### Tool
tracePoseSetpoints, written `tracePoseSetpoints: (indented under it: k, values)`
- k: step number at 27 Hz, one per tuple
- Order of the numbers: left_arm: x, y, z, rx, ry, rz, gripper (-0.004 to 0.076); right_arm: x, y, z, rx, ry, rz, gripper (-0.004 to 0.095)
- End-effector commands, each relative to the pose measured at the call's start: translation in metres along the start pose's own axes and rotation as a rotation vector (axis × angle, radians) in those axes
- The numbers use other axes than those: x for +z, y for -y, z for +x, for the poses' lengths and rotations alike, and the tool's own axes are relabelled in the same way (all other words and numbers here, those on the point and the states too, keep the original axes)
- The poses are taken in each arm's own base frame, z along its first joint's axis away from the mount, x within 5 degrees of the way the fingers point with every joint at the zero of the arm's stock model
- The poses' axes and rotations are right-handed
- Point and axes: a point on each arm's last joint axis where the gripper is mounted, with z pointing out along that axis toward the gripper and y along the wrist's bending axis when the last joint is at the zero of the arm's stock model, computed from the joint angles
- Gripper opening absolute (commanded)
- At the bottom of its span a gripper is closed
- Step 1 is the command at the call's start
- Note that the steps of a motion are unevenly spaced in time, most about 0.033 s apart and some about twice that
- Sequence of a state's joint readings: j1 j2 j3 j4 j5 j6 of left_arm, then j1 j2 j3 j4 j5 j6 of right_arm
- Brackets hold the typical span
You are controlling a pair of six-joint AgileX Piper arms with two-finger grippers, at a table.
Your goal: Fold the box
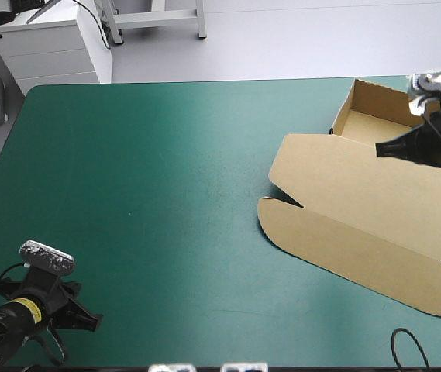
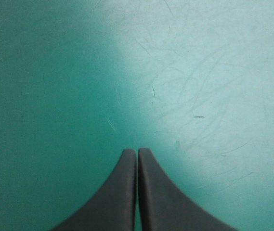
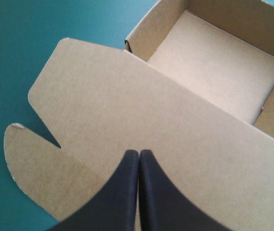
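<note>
1. The table (image 1: 166, 194) is seen first, its teal-green cover (image 2: 55, 72) spread wide. Nothing but bare cover is found ahead of the left jaws.

2. The box (image 1: 360, 201) is placed at the table's far right, under and ahead of the right jaws. It is seen as an open brown tray with the lid laid out flat.

3. The lid (image 3: 175, 134) is spread directly beneath the right jaws. Its inner face is turned up and a cut notch is shown off to one side.

4. The tray (image 3: 214, 62) is found just ahead of the right jaws, beyond the lid's hinge line. Its walls are raised and its floor is left bare.

5. The flap (image 1: 344, 248) with rounded corners is joined to the lid's near edge, on the side behind the right jaws.

6. The right gripper (image 3: 139, 153) is held over the lid near the tray. Its black jaws are pressed together into one point and nothing is gripped. Whether the board is touched cannot be told.

7. The left gripper (image 2: 137, 151) is parked at the near left corner, well apart from the box. Its jaws are likewise pressed together on nothing.

8. Fine scratches (image 2: 194, 117) are picked out on the cover ahead of the left jaws.
</note>
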State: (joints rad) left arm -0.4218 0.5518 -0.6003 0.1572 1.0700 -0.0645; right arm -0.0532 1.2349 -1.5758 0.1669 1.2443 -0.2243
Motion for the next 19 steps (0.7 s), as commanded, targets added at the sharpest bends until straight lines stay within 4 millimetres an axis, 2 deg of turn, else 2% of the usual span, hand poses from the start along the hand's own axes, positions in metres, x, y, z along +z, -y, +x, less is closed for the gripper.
tracePoseSetpoints:
  k: [1, 3, 7, 14, 19]
  values:
    - [-0.005, 0.000, -0.011, -0.009, 0.077, 0.002, -0.0008, -0.031, -0.008, 0.020, -0.019, 0.123, 0.024, -0.0013]
    - [-0.005, 0.000, -0.011, -0.009, 0.083, 0.003, -0.0008, -0.043, -0.017, 0.058, -0.018, 0.155, 0.032, -0.0013]
    - [-0.005, 0.000, -0.012, -0.010, 0.093, 0.005, -0.0008, -0.054, -0.026, 0.099, -0.037, 0.159, 0.024, -0.0014]
    - [-0.005, 0.000, -0.012, -0.015, 0.092, 0.013, -0.0008, -0.059, -0.039, 0.157, -0.042, 0.185, 0.008, -0.0014]
    - [-0.005, 0.005, -0.012, -0.018, 0.090, 0.057, -0.0008, -0.063, -0.048, 0.190, -0.040, 0.231, -0.019, -0.0014]
